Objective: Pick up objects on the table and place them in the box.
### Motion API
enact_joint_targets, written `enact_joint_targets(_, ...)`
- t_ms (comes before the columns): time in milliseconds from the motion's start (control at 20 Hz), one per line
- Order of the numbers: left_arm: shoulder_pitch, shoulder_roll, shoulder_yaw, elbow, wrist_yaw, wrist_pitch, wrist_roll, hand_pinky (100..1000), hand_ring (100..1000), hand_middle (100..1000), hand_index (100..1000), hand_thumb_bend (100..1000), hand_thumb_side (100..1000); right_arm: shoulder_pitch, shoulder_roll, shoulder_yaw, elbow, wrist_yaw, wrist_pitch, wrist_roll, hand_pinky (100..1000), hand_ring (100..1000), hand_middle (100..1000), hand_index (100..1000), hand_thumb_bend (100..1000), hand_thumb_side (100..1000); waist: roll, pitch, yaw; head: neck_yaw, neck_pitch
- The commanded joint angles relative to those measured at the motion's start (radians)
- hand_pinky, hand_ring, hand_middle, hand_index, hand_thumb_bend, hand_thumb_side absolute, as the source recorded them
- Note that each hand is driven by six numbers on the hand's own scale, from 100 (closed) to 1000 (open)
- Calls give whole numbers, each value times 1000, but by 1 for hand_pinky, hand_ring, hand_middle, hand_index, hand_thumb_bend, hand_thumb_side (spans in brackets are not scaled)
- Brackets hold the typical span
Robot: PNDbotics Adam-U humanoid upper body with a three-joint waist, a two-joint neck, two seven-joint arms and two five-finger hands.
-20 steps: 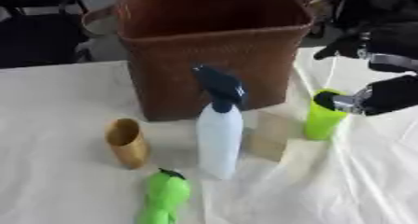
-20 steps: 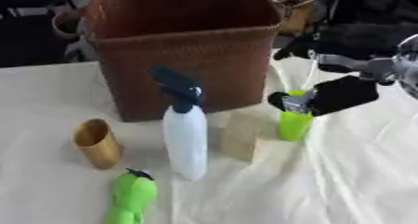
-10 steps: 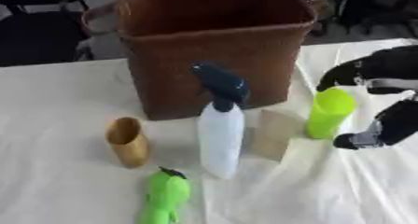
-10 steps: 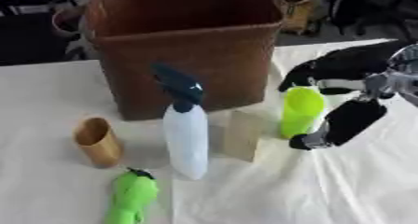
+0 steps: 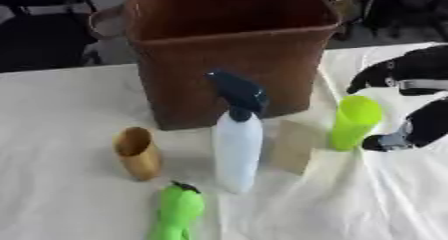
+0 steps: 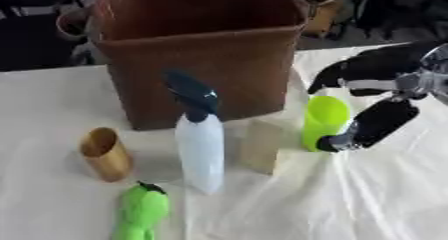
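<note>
The right hand (image 6: 372,101) has its fingers (image 6: 332,76) spread, thumb low, flanking the upright green cup (image 6: 325,121) without grasping it. Beside it on the desk (image 6: 385,194) stand a tan block (image 6: 261,146), spray bottle (image 6: 199,143) and brown basket (image 6: 199,49).

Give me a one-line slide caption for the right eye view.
Right hand reaches around the green cup beside the brown basket, with the spray bottle standing in front.
</note>
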Motion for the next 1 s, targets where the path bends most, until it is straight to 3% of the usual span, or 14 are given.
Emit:
enact_joint_targets(50,-6,23,10,-9,5,-1,-1,967,916,853,864,100,984,-21,-11,-15,20,9,0,-18,904,963,959,1000,490,775,0,-12,2,-2,-11)
enact_joint_targets(1000,-14,18,9,-9,10,-5,-6,965,916,853,862,100,985,-98,60,28,181,10,-37,22,899,960,957,1000,503,784,1,0,15,-15,-17)
